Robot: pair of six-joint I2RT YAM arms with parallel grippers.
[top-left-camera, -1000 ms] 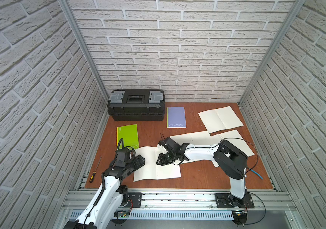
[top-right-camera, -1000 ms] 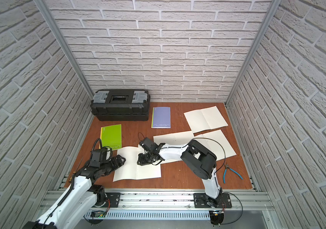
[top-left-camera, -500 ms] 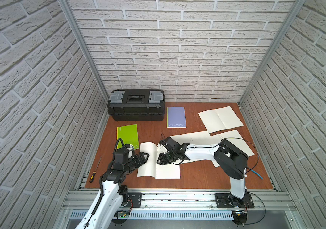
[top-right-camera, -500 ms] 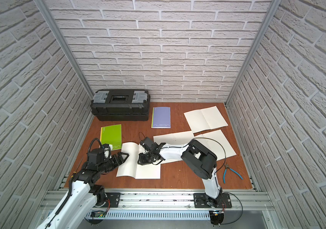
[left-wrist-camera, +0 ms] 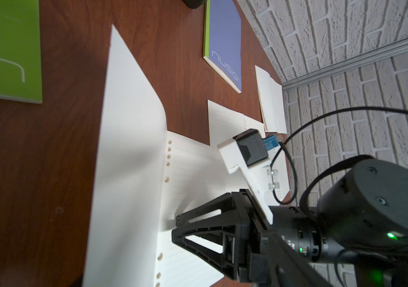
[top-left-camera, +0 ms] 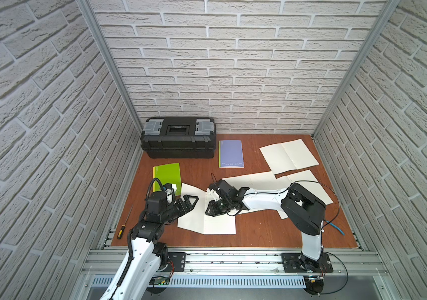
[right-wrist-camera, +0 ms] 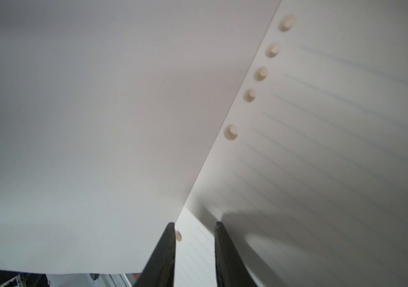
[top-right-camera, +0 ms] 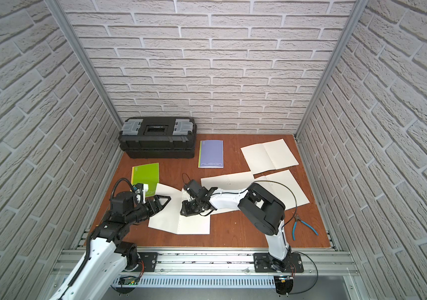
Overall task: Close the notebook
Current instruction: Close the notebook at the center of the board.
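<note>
Beside a glossy green notebook (top-left-camera: 167, 176), the left gripper (top-left-camera: 192, 203) is by the raised, smooth left leaf of the open cream notebook (top-left-camera: 219, 224), its black triangular jaws spread wide. The notebook is laid front-centre on the wood-grain table (top-left-camera: 259, 233). Its lined, hole-punched right page is pressed by the right gripper (right-wrist-camera: 194, 223), whose jaws are narrowly apart with nothing clamped.

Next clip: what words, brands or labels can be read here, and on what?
"nusign": cover of the closed lilac-blue paper notebook.
"n": cover of the closed green paper notebook, in the left wrist view; the rest is cut off.
Black plastic toolbox: lid label too small to read.
</note>
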